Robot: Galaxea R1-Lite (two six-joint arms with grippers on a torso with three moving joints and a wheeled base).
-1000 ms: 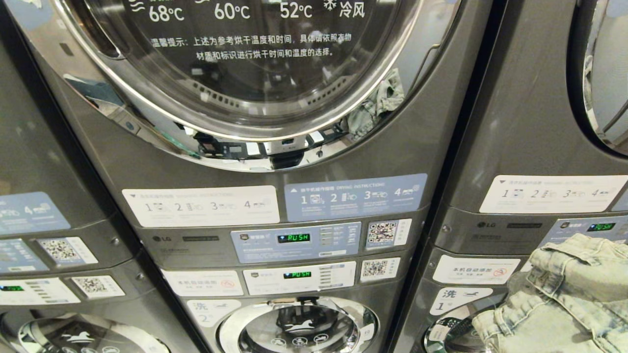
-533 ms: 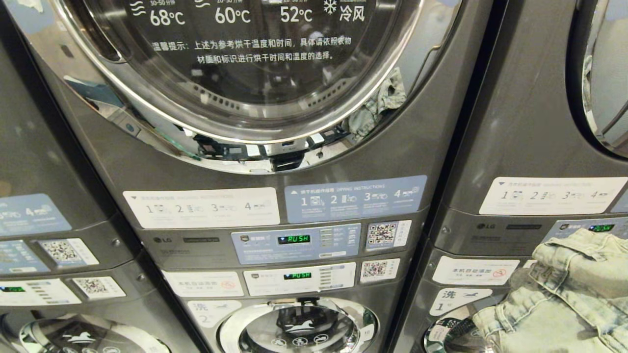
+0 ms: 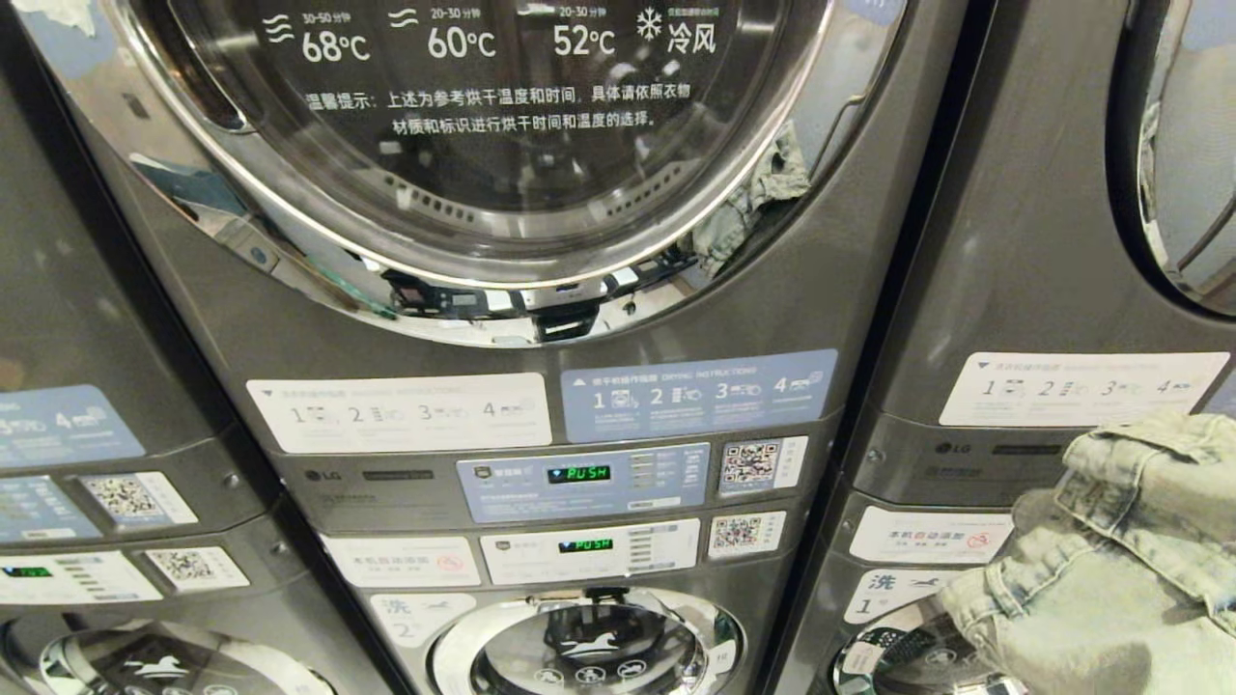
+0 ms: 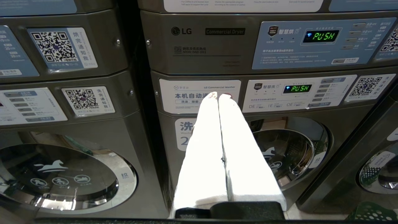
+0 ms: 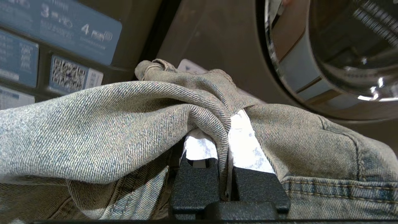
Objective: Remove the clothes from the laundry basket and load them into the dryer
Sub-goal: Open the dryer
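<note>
Jeans [image 3: 1120, 569] rose w/ right fingers [image 5: 245, 149] pinching denim fold; left fingers [image 4: 205, 137] pressed together.

Warm indoor light, fairly even across the grey machine fronts. Chrome door ring [image 3: 454, 280] at upper centre of the head view carries bright mirror reflections; the glass inside reads dark. Green displays [image 3: 578, 474] glow crisp. Left wrist view: white fingers [image 4: 206, 149] at centre blown out, detail lost. Right wrist view: denim [image 5: 93, 124] sharp in the foreground, labels at upper left soft; glare on the chrome rim at upper right.
</note>
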